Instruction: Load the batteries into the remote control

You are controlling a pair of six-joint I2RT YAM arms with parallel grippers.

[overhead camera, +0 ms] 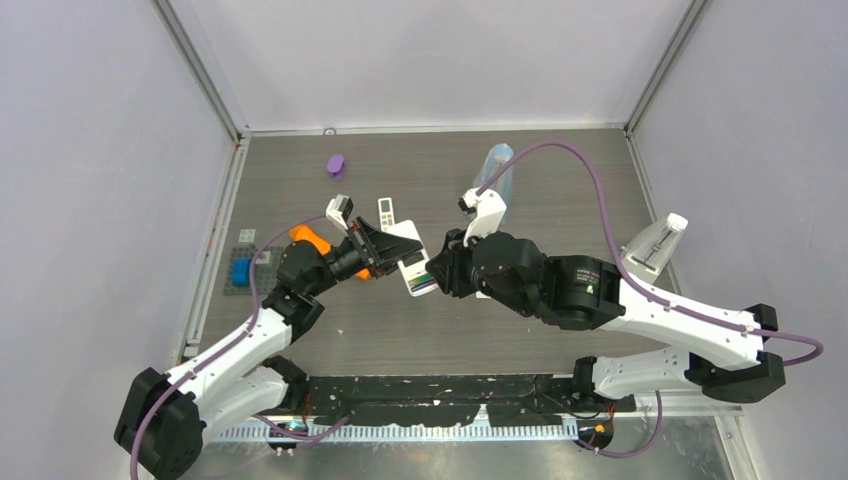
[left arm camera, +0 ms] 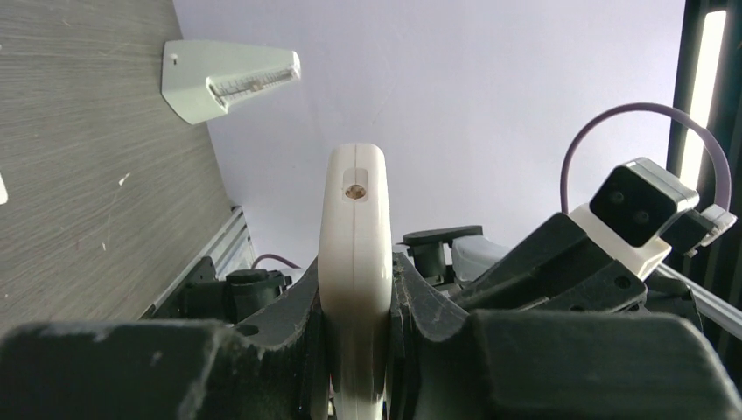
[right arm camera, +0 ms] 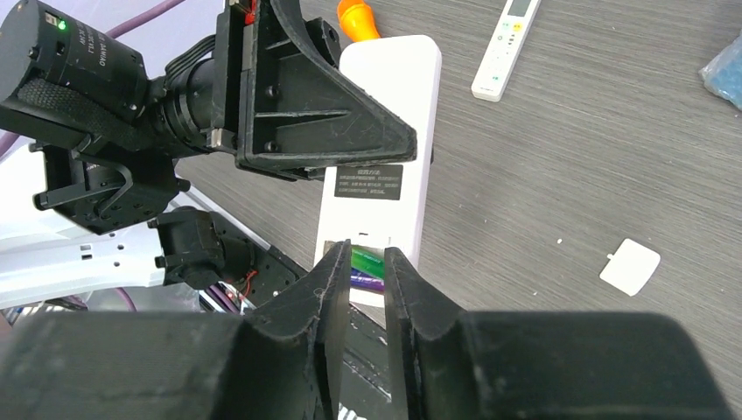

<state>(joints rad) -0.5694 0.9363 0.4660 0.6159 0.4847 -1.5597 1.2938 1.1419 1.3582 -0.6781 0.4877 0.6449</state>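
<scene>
We see the left gripper clenched on the remote control, a slim white plastic slab with rounded corners. It is held above the middle of the worktop, a grey laminate with a fine wood grain. From the left wrist the remote appears edge-on, squeezed between matte black fingers, with a small round lens in its end face. A dark label with pale print sits on its back. Below the label the compartment lies uncovered, with two thin cylinders side by side in it: the green battery and the purple battery, both glossy.

The right gripper is at that compartment, its scuffed black fingers only a narrow gap apart over the cells. We cannot tell whether they pinch one.

A second, narrower remote with coloured buttons lies flat on the worktop, toward the far edge from the held one. A small white square piece with rounded corners rests alone on the laminate. An orange rounded tip shows behind the held remote. A white wedge-shaped stand sits near the right edge, and a purple lump near the far edge, left of centre.
</scene>
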